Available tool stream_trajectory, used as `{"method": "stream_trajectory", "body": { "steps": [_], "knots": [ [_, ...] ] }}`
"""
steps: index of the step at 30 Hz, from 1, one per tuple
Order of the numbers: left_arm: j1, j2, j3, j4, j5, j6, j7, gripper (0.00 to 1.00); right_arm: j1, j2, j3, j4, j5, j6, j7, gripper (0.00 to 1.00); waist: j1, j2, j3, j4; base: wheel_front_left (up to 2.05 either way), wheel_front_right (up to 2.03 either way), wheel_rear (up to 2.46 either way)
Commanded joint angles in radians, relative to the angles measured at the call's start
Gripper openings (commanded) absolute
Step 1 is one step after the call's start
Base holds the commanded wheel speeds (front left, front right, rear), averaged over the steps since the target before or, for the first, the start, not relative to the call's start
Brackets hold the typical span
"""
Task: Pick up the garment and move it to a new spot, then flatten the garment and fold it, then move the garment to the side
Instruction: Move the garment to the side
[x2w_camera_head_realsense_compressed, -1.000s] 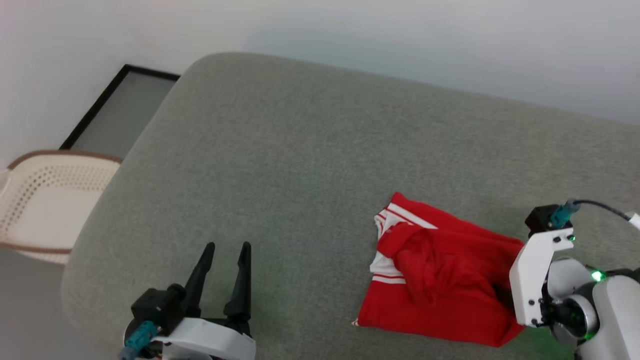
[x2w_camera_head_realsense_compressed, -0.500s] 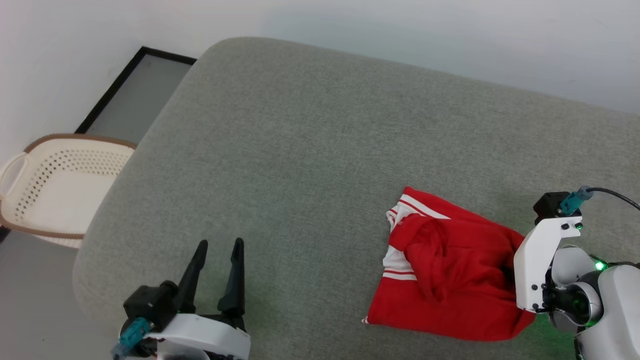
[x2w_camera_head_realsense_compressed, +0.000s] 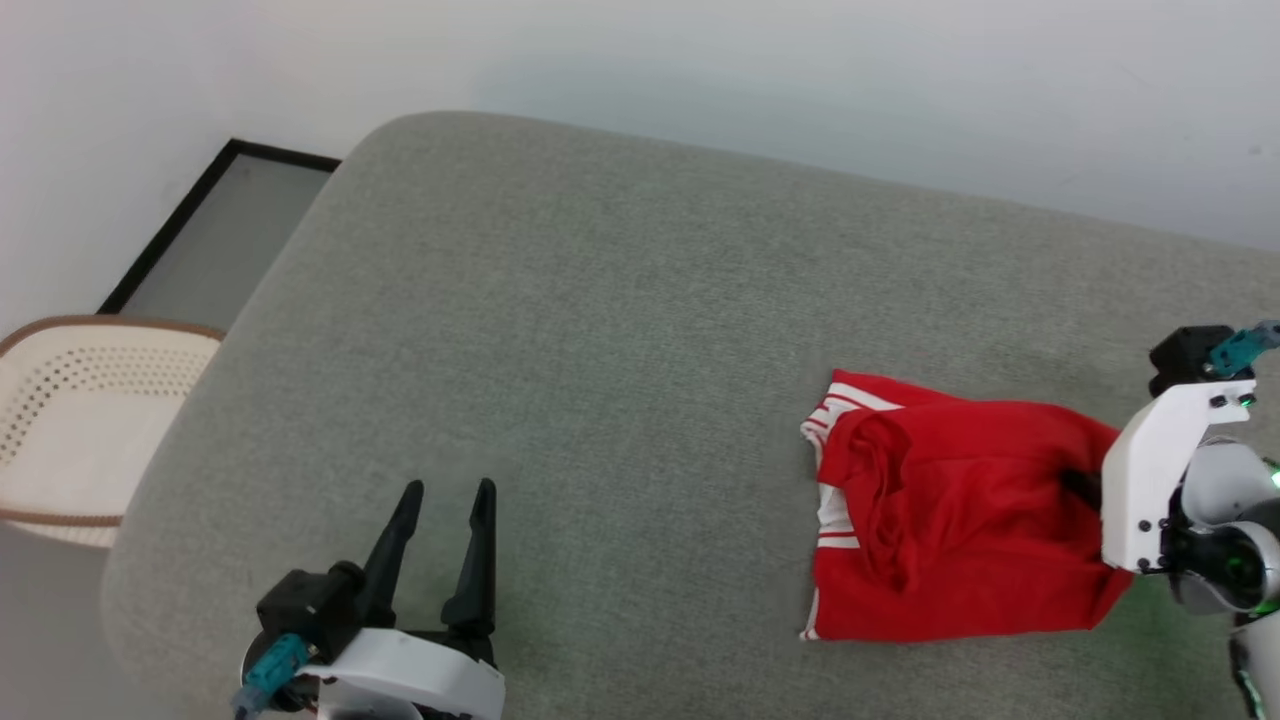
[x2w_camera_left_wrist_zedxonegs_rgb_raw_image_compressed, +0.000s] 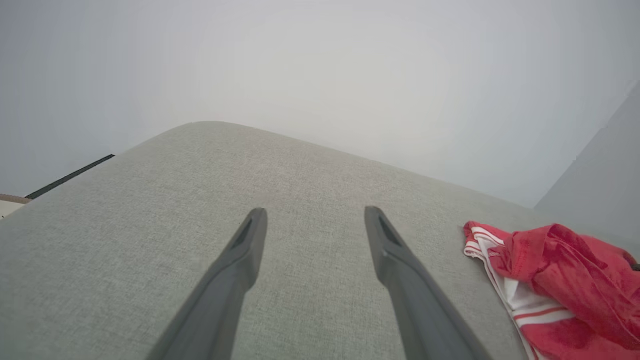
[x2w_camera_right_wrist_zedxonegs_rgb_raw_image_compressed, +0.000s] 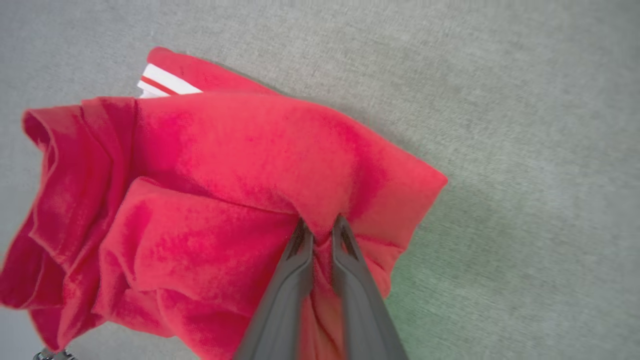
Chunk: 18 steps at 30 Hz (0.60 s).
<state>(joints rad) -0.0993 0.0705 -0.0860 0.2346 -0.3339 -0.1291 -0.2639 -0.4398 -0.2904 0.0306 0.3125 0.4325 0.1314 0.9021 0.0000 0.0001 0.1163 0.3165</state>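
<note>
The garment (x2w_camera_head_realsense_compressed: 950, 520), a crumpled red shirt with white-and-red striped trim at its left edge, lies on the right part of the grey cushion (x2w_camera_head_realsense_compressed: 600, 350). In the right wrist view a fold of the garment (x2w_camera_right_wrist_zedxonegs_rgb_raw_image_compressed: 225, 170) is pinched between the two dark fingers of my right gripper (x2w_camera_right_wrist_zedxonegs_rgb_raw_image_compressed: 320, 227), which is shut on it. In the head view my right gripper (x2w_camera_head_realsense_compressed: 1080, 488) pokes into the garment's right edge, its tips buried in cloth. Well left of the garment (x2w_camera_left_wrist_zedxonegs_rgb_raw_image_compressed: 550, 280), my left gripper (x2w_camera_head_realsense_compressed: 445, 495) hovers open and empty over the cushion's front; its fingers (x2w_camera_left_wrist_zedxonegs_rgb_raw_image_compressed: 250, 240) are spread.
A cream perforated basket (x2w_camera_head_realsense_compressed: 80, 420) stands on the floor left of the cushion. A black-framed panel (x2w_camera_head_realsense_compressed: 215, 235) lies beside the white wall. Bare grey cushion stretches between the left gripper and the garment.
My right gripper has shut on the garment's right part and pulled it up and to the right, stretching the cloth. The head camera has also shifted. The left gripper stays open.
</note>
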Motion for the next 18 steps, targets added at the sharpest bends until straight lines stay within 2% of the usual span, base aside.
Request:
{"method": "stream_trajectory", "body": {
  "steps": [1,9,18],
  "knots": [
    [-0.006,0.006,0.000,0.000,0.002,-0.003,0.000,1.00,-0.011,-0.020,0.012,-0.004,0.019,-0.002,-0.008,0.00,0.0000,-0.0001,-0.007,-0.013,0.00,0.00,0.00],
    [-0.045,0.030,-0.032,0.004,-0.021,-0.003,0.000,1.00,-0.045,-0.140,0.055,0.000,0.081,-0.002,-0.039,0.00,0.0000,-0.0001,0.011,-0.050,0.00,0.00,0.00],
    [-0.099,0.050,-0.063,-0.005,-0.032,-0.003,0.000,1.00,-0.088,-0.237,0.060,0.032,0.108,-0.002,-0.108,0.00,0.0000,-0.0001,0.064,-0.105,0.00,0.00,0.00]
  ]
}}
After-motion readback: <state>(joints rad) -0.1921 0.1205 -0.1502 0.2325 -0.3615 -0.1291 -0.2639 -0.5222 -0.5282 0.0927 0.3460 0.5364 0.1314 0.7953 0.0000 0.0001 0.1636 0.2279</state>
